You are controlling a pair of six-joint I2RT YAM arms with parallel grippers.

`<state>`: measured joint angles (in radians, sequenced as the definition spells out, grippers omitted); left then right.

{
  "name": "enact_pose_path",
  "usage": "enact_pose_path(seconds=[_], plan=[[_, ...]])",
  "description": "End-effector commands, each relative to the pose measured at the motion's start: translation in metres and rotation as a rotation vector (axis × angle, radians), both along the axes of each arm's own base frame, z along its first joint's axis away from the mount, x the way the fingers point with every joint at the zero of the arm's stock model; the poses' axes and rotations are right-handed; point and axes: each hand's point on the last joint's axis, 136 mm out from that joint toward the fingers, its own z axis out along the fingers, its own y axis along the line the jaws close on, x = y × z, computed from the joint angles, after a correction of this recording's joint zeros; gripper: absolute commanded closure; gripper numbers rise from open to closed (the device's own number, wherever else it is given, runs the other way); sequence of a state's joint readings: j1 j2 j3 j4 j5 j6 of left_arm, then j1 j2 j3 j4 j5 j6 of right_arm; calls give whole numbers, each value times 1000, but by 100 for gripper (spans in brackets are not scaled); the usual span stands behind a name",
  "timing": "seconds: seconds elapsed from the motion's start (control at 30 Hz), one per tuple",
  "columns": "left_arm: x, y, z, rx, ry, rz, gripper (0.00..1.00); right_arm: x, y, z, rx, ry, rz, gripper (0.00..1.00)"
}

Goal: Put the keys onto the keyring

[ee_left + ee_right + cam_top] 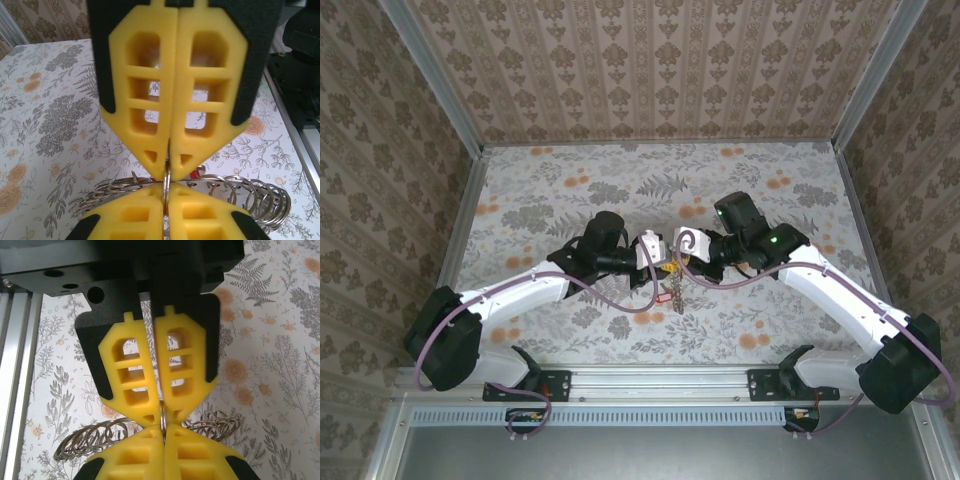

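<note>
The keyring hangs above the table at the centre, pinched from both sides. Its main ring (pixel 167 172) shows edge-on between the yellow pads, and small silvery rings (pixel 250 197) fan out to either side of it. My left gripper (pixel 167 192) is shut on the main ring, tip to tip with the right gripper's fingers (pixel 200 100). My right gripper (pixel 163 430) is shut on the same ring (pixel 163 416), facing the left gripper's fingers (pixel 185 370). From above, the left gripper (pixel 663 264) and right gripper (pixel 682 260) meet. A red-tagged key (pixel 663 296) dangles below them.
The floral tablecloth (pixel 550 190) covers the table inside patterned walls. A metal rail (pixel 660 380) runs along the near edge between the arm bases. More small rings (pixel 82 440) hang at the left in the right wrist view.
</note>
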<state>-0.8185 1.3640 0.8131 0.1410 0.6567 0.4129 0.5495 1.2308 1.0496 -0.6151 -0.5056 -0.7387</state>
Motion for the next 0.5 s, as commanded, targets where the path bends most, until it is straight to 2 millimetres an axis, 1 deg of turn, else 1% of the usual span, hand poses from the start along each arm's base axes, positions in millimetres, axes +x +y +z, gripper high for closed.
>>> enact_pose_path(seconds=[0.0, 0.1, 0.2, 0.3, 0.47], plan=[[0, -5, 19, -51, -34, -15, 100, -6, 3, 6, -2, -3, 29, 97], [-2, -5, 21, -73, -23, -20, 100, -4, 3, 6, 15, -22, 16, 92], [-3, -4, 26, -116, -13, -27, 100, -3, 6, 13, 109, -25, 21, 87], [-7, -3, 31, -147, 10, -58, 100, -2, 7, 15, 191, 11, 28, 85], [-9, -1, 35, -189, 28, -77, 100, 1, 6, 11, 231, 26, 14, 85]])
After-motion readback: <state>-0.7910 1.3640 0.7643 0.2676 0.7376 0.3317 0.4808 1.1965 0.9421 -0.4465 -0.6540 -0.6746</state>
